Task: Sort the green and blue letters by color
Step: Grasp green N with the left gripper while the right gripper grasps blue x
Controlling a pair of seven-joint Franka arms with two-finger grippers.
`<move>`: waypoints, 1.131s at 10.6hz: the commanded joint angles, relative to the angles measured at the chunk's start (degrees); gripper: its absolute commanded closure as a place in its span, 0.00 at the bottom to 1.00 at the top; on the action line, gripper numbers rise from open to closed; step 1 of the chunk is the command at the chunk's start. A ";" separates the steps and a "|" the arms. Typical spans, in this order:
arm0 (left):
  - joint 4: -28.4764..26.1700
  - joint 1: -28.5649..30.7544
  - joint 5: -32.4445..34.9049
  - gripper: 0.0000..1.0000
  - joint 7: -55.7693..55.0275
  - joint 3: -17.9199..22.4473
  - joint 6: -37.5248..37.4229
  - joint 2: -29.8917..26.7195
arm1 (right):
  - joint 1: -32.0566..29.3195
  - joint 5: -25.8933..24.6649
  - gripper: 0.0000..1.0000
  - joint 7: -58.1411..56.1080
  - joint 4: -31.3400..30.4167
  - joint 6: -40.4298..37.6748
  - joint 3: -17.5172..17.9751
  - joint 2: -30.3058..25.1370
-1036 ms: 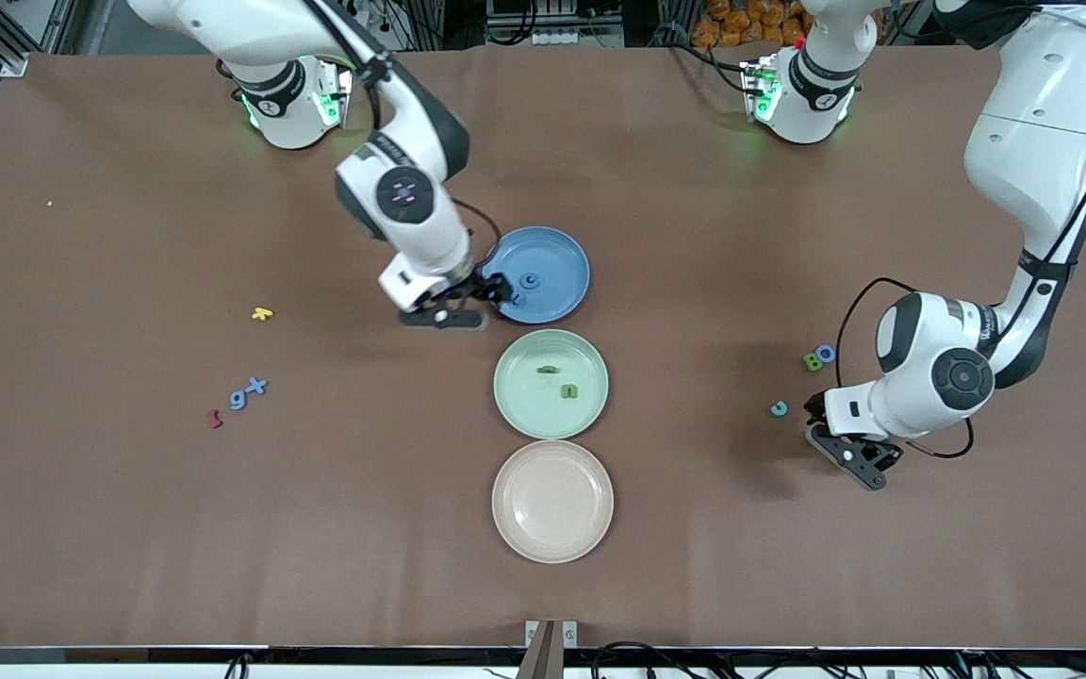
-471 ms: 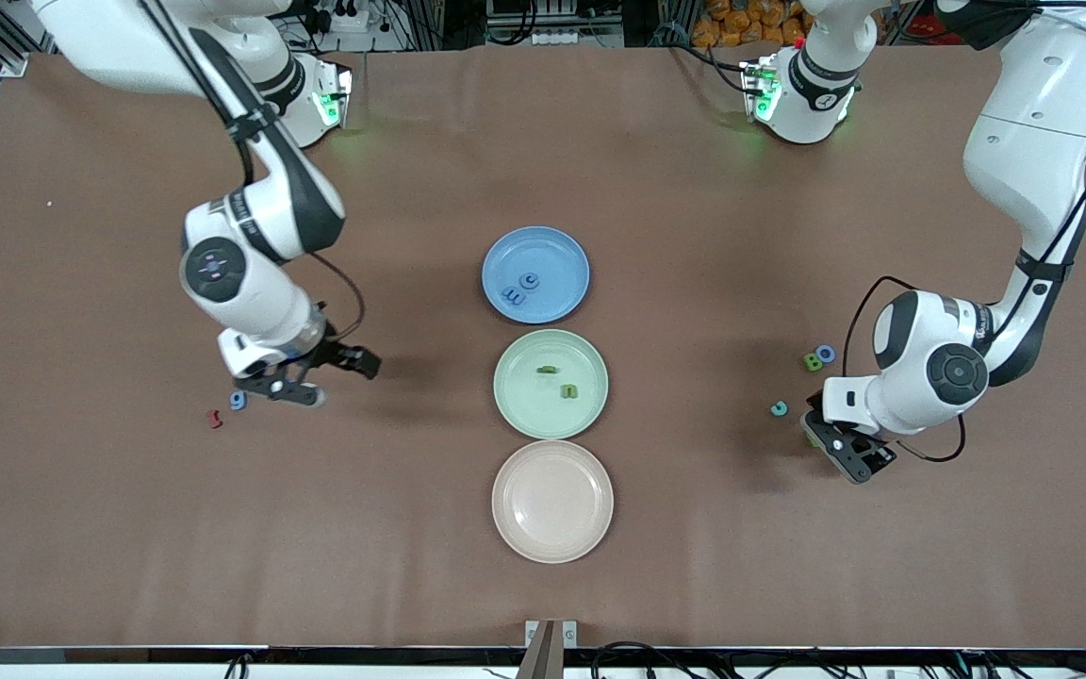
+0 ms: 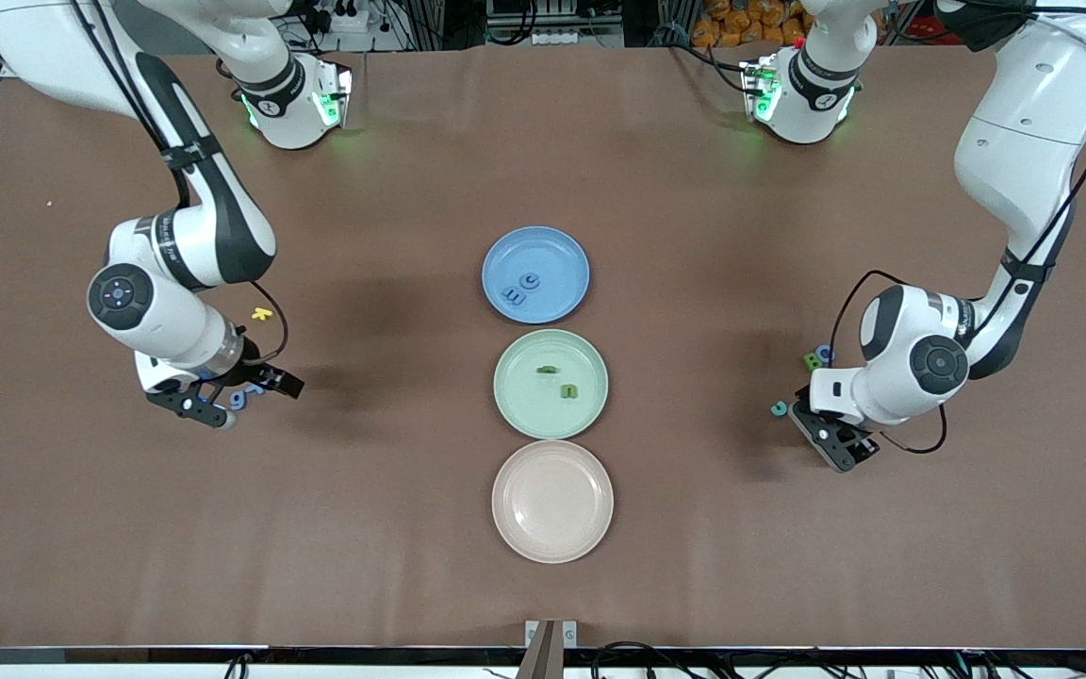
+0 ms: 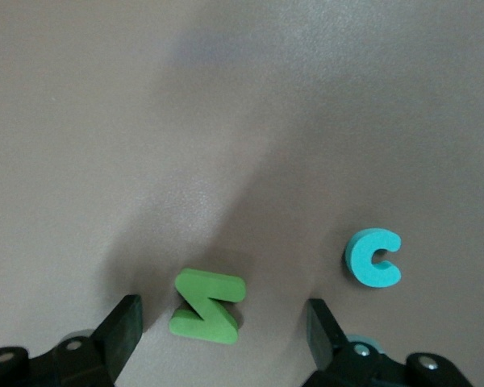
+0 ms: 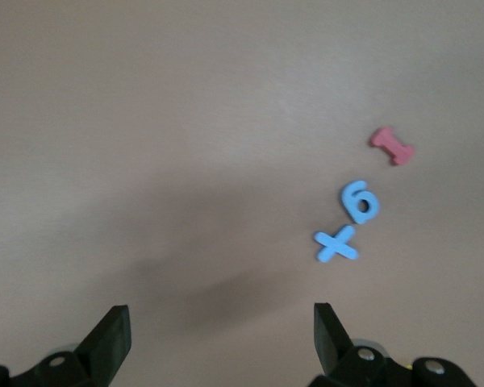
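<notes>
Landmark: green plate (image 3: pixel 551 384), mid-bench (image 3: pixel 694 236).

Green plate carries two olive-green letters (image 3: pixel 557 379). Blue plate (image 3: pixel 535 274) sits just beside it, farther from the front camera, with two blue letters (image 3: pixel 520 289) in it. Pink plate (image 3: pixel 552 501) sits just beside the green plate, nearer the camera, bare.

Toward the left arm's end from the green plate: left gripper (image 3: pixel 824 436) low over the bench, jaws spread wide, holding nothing. In the left wrist view a green Z (image 4: pixel 208 305) lies between the fingers (image 4: pixel 123 324), touching neither; a teal C (image 4: pixel 373 257) lies near it, outside the jaws. A green letter (image 3: pixel 813 360) and a blue letter (image 3: pixel 825 353) lie touching, farther from the camera than the gripper, partly hidden by the arm.

Toward the right arm's end from the green plate: right gripper (image 3: pixel 239 392) over the bench, jaws wide, nothing between them. Right wrist view shows a blue X (image 5: pixel 336 243), a blue 6-or-9 shape (image 5: pixel 360 201) just beside it, and a red letter (image 5: pixel 392 145) near those. A yellow letter (image 3: pixel 262 313) lies farther from the camera than the gripper.
</notes>
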 commanded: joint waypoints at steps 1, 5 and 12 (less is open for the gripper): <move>-1.60 0.91 1.50 0.30 0.68 -0.34 1.29 -1.00 | -4.66 -0.17 0.00 -6.14 -4.60 2.30 0.36 -0.87; -0.90 0.91 1.41 0.95 -0.11 -0.34 1.29 -1.00 | -8.45 -0.17 0.00 -9.43 -6.36 8.18 0.36 2.03; 4.37 -0.50 -1.49 1.00 -29.06 -12.18 -13.90 -4.87 | -9.25 -0.08 0.00 -9.52 -9.44 17.16 0.01 5.99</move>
